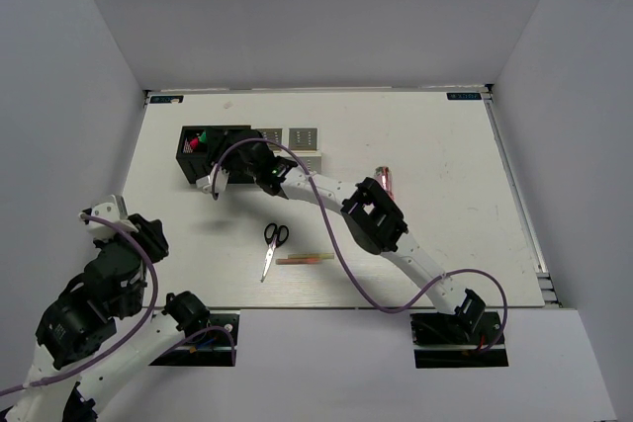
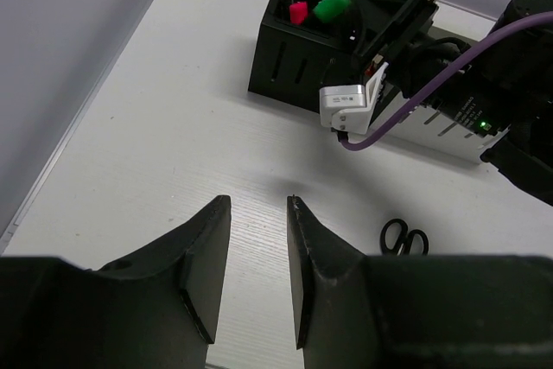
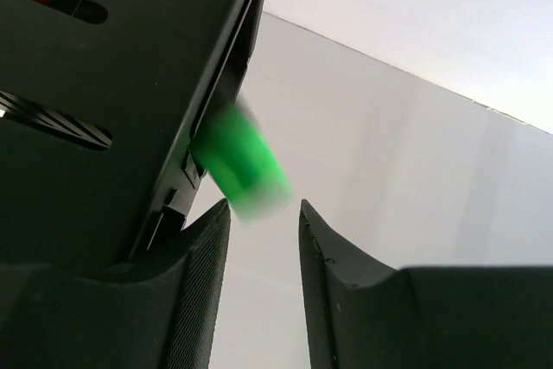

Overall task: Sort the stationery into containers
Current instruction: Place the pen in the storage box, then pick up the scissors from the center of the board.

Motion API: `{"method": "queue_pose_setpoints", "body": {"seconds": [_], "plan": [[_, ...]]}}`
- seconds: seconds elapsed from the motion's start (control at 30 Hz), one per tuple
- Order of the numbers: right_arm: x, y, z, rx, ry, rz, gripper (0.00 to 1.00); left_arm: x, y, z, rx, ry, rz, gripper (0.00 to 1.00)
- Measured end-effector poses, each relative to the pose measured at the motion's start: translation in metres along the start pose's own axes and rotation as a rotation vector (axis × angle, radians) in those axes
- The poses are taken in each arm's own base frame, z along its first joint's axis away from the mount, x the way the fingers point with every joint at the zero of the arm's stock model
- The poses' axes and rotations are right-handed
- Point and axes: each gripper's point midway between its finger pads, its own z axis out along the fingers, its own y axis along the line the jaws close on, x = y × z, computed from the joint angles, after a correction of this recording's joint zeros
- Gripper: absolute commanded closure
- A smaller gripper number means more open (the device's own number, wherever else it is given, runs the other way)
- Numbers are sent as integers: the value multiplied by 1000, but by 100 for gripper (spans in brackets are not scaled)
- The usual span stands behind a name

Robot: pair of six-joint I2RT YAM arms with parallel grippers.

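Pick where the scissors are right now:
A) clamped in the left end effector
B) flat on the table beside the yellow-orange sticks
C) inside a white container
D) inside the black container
B: the scissors lie flat on the table, just left of the yellow-orange sticks, outside every container.

- A robotics lab test cell, seen from above.
- Two white robot arms, left [image 1: 99, 294] and right [image 1: 376, 219], are bolted at the near edge of a white table [image 1: 445, 224].
- Plain pale walls [image 1: 326, 17] box the table in on three sides.
- A purple cable [image 2: 449, 71] trails along the right arm.
- Scissors [image 1: 272, 244] and a black perforated cube [image 1: 193, 170] sit on the table like staged props.
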Motion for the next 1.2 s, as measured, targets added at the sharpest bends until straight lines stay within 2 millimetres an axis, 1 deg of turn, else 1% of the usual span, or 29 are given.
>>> {"method": "queue_pose_setpoints", "body": {"seconds": [0.2,0.23,0.3,0.4,0.47,0.5,0.53,0.57,0.6,0.67,0.7,0.73,0.77,0.8,0.83,0.87,0.9,0.93,0.97,1.0,1.03,1.07,1.1,1.13,1.17,1.2], "plan": [[0,-1,0,2,-3,-4,57,0,0,0,0,0,-4,57],[0,-1,0,2,-3,-4,55,0,0,0,1,0,-5,57],[0,-2,0,8,-2,-4,46,0,1,0,0,0,-6,57],[0,-7,-3,13,0,-4,46,1,1,-1,0,2,-5,57],[0,-6,-5,13,2,4,46,1,1,-1,-1,3,-4,61],[0,-6,-7,10,4,14,49,1,1,-1,1,3,-5,64],[0,-5,-9,6,8,27,73,1,0,-1,5,5,-2,74],[1,-3,-12,-3,15,47,89,2,-1,0,7,7,-1,82],[1,3,-18,-22,26,89,100,2,-2,0,12,11,6,89],[4,6,-34,-54,49,174,100,3,-8,2,25,29,32,100],[7,7,-46,-76,70,235,100,3,-13,3,34,40,46,100],[10,5,-60,-96,87,304,100,3,-19,5,43,54,62,100],[16,-2,-76,-110,119,374,85,5,-27,8,60,73,80,100],[23,-12,-90,-117,150,459,63,7,-35,11,76,93,100,98],[31,-26,-108,-119,186,561,46,10,-42,13,92,115,116,94],[39,-43,-127,-119,215,657,22,15,-51,16,112,143,137,74],[45,-60,-147,-120,235,754,20,19,-60,18,132,171,161,60],[53,-79,-167,-105,255,843,20,25,-69,21,155,202,181,49],[60,-95,-187,-95,269,918,24,32,-79,23,181,240,198,40],[67,-107,-211,-87,284,1001,69,40,-89,26,206,281,217,28],[72,-115,-235,-90,293,1073,100,48,-98,27,232,324,242,25],[76,-118,-258,-94,309,1147,100,59,-109,28,263,377,261,24],[80,-114,-283,-102,335,1229,100,70,-120,30,290,430,281,27],[81,-106,-303,-119,360,1290,100,80,-128,31,308,476,295,43],[84,-90,-326,-146,407,1359,100,91,-138,32,336,528,305,75],[84,-73,-344,-182,453,1416,55,103,-148,33,358,582,317,100]]}}
